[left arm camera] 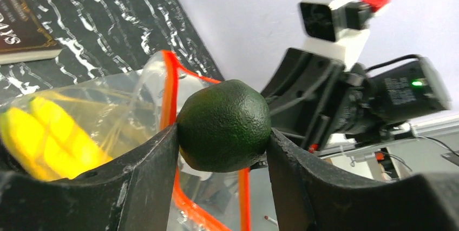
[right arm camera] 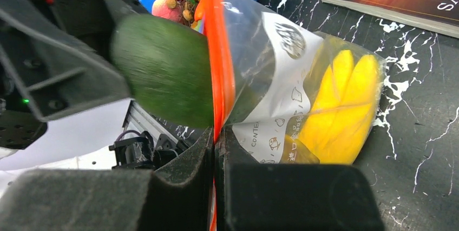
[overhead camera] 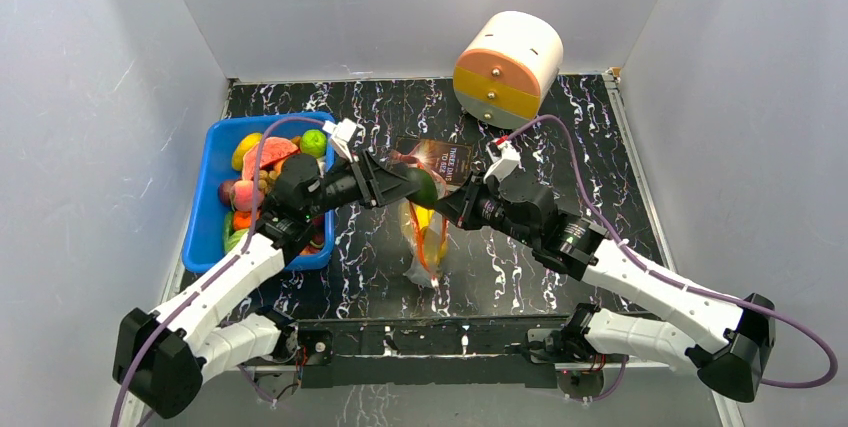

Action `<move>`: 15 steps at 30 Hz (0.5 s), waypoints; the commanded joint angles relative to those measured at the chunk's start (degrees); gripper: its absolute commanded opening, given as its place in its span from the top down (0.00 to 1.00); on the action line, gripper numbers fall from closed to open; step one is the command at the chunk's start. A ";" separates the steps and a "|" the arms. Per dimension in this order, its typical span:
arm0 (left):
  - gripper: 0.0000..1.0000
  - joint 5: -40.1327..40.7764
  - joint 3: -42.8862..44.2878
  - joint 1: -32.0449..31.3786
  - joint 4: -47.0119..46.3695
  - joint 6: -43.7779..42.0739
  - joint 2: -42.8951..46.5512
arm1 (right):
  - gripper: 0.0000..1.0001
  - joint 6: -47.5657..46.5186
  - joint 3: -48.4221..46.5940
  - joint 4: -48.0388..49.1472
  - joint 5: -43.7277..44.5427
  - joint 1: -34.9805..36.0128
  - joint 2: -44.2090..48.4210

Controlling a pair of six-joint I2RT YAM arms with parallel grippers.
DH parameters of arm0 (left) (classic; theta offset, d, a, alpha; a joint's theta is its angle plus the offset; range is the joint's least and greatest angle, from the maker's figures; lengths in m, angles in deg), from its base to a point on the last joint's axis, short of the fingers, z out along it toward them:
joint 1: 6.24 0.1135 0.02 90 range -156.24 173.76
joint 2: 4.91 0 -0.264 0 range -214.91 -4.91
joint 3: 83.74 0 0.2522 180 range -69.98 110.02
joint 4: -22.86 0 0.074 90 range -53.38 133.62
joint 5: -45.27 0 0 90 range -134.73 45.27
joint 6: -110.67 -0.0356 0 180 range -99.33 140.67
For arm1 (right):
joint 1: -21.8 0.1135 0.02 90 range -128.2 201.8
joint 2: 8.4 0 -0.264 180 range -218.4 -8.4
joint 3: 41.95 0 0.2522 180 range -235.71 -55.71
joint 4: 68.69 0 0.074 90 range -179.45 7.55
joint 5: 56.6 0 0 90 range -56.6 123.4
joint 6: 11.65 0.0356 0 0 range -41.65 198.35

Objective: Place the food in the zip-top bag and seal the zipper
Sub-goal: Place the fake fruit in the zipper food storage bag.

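My left gripper (overhead camera: 408, 183) is shut on a dark green round toy fruit (left arm camera: 224, 125) and holds it at the open mouth of the clear zip-top bag (overhead camera: 428, 237). The green fruit also shows in the right wrist view (right arm camera: 162, 68), right at the red-orange zipper strip (right arm camera: 222, 58). My right gripper (right arm camera: 215, 136) is shut on that zipper edge and holds the bag's mouth up. A yellow banana (right arm camera: 338, 106) lies inside the bag; it shows in the left wrist view too (left arm camera: 48, 139). The zipper's slider is not visible.
A blue bin (overhead camera: 215, 202) with several more toy fruits stands at the left. A dark book (overhead camera: 440, 155) lies behind the bag. A cream, orange and yellow cylinder (overhead camera: 505, 67) stands at the back right. White walls enclose the table.
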 commanded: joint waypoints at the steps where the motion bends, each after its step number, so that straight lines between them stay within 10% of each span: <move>1: 0.74 4.67 -1.77 -2.78 -1.65 -5.98 -0.79 | 1.00 0.40 -1.78 5.28 -0.73 -0.11 1.62; 5: 0.69 9.36 -0.26 -3.90 6.91 -11.58 -1.11 | 1.00 0.83 -0.68 5.71 -0.34 -0.10 2.56; 9: 0.35 7.92 -0.81 -4.69 5.31 -11.03 -0.95 | 1.00 1.87 0.02 5.77 -0.13 -0.09 2.71; 15: 0.15 6.48 0.13 -4.78 6.37 -13.53 1.27 | 1.00 1.86 0.32 5.48 0.66 -0.09 3.08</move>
